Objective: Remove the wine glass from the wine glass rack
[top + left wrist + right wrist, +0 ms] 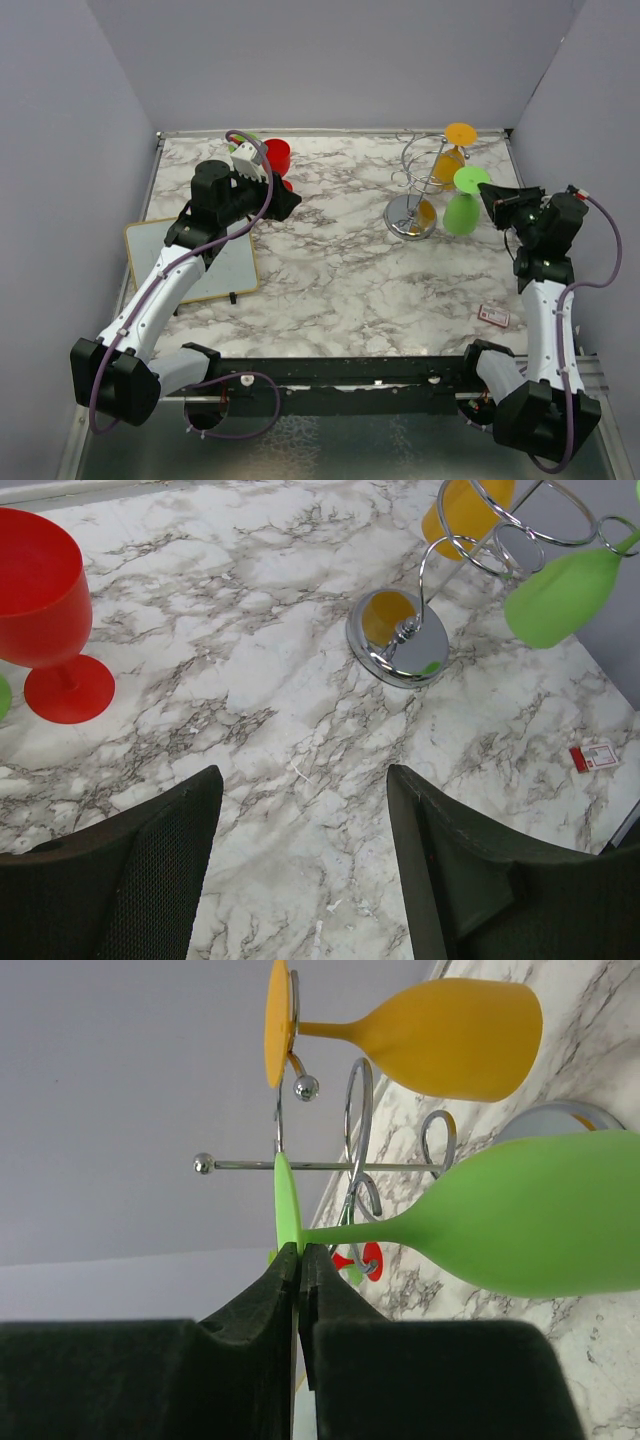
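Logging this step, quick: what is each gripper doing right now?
Left gripper: open, holding nothing.
Right gripper: shut on the green wine glass, pinching the edge of its foot.

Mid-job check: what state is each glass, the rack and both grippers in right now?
Green glass: upside down on the rack, foot gripped.
Orange glass: hanging upside down on rack, untouched.
Red glass: upright on the table.
Rack: upright, holding two glasses.
Right gripper: fingers shut on green glass's foot.
Left gripper: fingers open, empty.
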`<state>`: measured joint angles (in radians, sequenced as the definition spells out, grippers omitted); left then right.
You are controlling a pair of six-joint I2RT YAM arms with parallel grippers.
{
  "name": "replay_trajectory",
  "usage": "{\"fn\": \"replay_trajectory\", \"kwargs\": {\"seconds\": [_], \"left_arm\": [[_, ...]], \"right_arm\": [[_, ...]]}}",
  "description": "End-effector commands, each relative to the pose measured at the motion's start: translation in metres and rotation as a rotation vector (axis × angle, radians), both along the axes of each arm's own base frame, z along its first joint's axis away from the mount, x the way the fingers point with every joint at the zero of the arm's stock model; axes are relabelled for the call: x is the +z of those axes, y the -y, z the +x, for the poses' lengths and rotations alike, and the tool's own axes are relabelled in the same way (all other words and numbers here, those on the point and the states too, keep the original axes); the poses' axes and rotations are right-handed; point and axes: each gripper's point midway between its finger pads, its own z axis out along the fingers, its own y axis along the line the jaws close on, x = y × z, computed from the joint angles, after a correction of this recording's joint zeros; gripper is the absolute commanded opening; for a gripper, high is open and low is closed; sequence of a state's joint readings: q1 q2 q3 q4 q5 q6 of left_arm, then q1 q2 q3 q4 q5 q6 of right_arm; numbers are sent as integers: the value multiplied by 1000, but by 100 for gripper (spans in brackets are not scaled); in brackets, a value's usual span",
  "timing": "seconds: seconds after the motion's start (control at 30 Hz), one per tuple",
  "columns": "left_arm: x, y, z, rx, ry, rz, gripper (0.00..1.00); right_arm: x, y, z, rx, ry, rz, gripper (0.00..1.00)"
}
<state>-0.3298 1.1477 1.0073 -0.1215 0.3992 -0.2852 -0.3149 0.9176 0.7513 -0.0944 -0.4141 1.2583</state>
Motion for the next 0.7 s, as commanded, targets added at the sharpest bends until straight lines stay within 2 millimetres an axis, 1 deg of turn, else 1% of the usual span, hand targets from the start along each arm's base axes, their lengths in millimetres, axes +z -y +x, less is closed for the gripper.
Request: {"fn": "replay_trajectory", "kwargs": {"seconds": [0.0, 0.27, 0.37, 0.43, 0.5, 0.57, 0.67], "left_arm": [[6, 0, -1, 1, 23, -1, 69], [6, 0, -1, 2, 24, -3, 69], [6, 0, -1, 2, 24, -3, 69], [7, 1, -1, 1, 23, -5, 69], [6, 1, -1, 0, 22, -6, 69], [7, 1, -1, -1, 24, -7, 69], [7, 1, -1, -1, 22, -8, 69]], "right_arm": [[10, 14, -6, -90, -31, -49, 2], [7, 14, -16, -80, -100, -108, 1], [9, 16, -21, -83, -114, -164, 1], [12, 23, -24, -104, -125, -223, 1], [15, 34, -28, -162, -151, -252, 1], [22, 45, -29, -208, -159, -309, 1], [42, 54, -23, -207, -125, -442, 1]]}}
